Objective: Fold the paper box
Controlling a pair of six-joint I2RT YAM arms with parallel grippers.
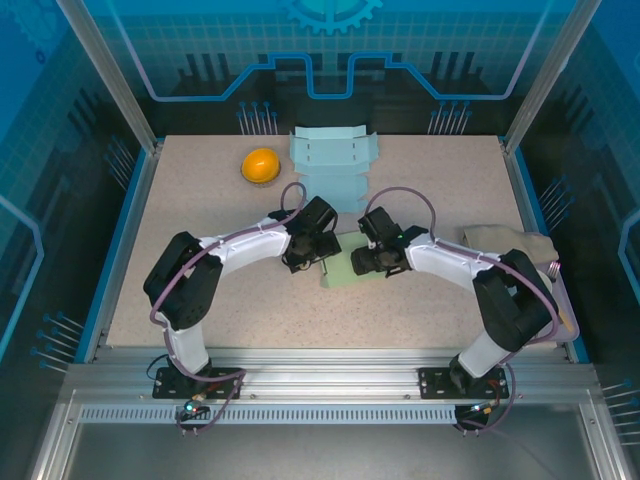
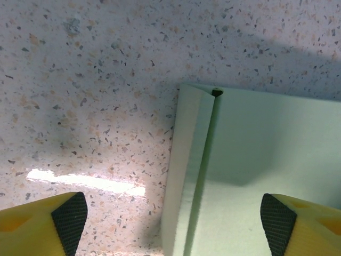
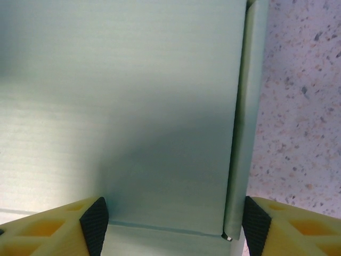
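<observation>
The pale green paper box [image 1: 343, 270] lies flat at the table's middle, between my two grippers. In the left wrist view the paper box [image 2: 266, 144] shows a narrow side flap [image 2: 184, 170] folded up along a crease, and my left gripper [image 2: 173, 221] stands open wide astride that edge, one pad over the table and the other over the sheet. My left gripper [image 1: 305, 255] is at the box's left end. My right gripper [image 1: 375, 262] is at its right end. It is open over the main panel [image 3: 133, 106], its right pad beside a raised side flap [image 3: 248, 106].
A stack of light blue flat box blanks [image 1: 333, 165] lies at the back centre, with an orange round object [image 1: 260, 165] to its left. A beige cloth [image 1: 505, 245] lies by the right edge. The speckled table [image 1: 200, 230] has raised blue borders.
</observation>
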